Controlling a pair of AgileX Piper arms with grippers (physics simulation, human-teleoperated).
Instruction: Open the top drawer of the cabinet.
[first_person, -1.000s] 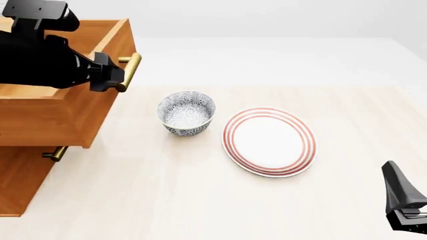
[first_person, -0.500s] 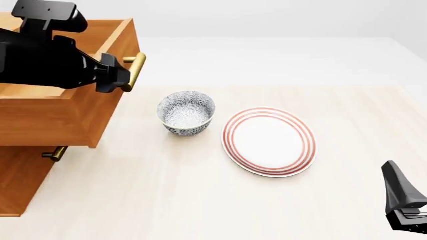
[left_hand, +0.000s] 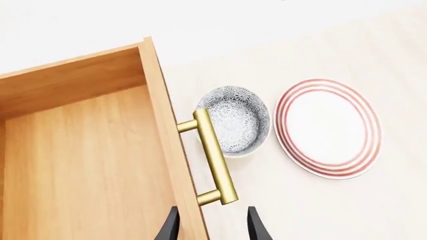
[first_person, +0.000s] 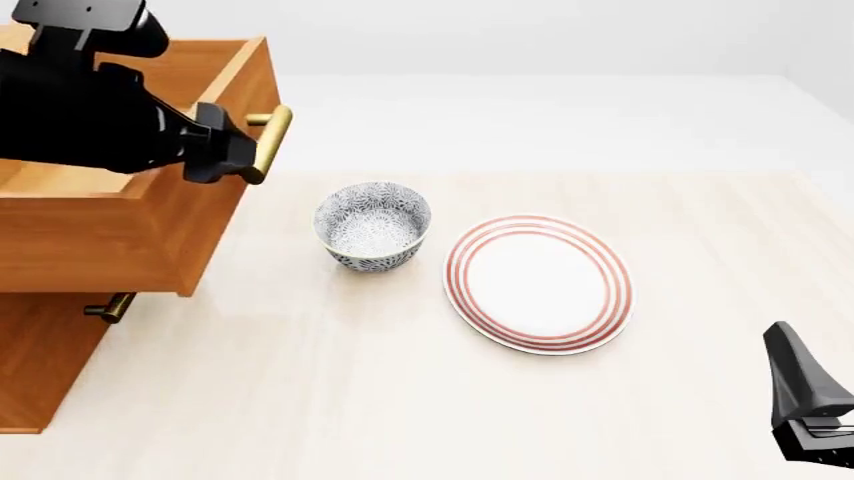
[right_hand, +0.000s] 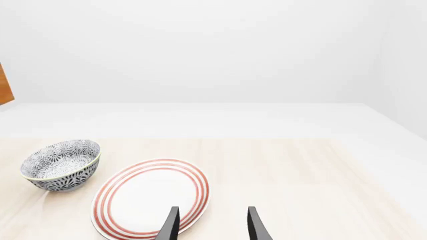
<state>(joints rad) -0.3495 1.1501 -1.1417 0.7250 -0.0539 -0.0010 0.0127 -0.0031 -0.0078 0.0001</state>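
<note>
The top drawer (first_person: 127, 235) of the orange-brown cabinet (first_person: 40, 365) stands pulled far out, and its empty inside (left_hand: 80, 165) shows in the left wrist view. Its brass bar handle (first_person: 270, 143) (left_hand: 213, 155) sticks out from the drawer front. My left gripper (first_person: 235, 160) (left_hand: 212, 211) hovers just short of the handle's near end, open, with nothing between its fingers (left_hand: 171, 226). My right gripper (first_person: 787, 345) (right_hand: 212, 211) rests low at the table's near right corner, open and empty.
A blue-patterned bowl (first_person: 372, 225) (right_hand: 60, 165) stands right beside the drawer handle. A white plate with red rings (first_person: 538, 283) (right_hand: 152, 197) lies to the bowl's right. A lower drawer's brass handle (first_person: 114, 305) pokes out under the open drawer.
The top drawer slid out a little further to the right, then stopped. My left gripper has since drawn back and up slightly from the handle. The right arm has not moved.
</note>
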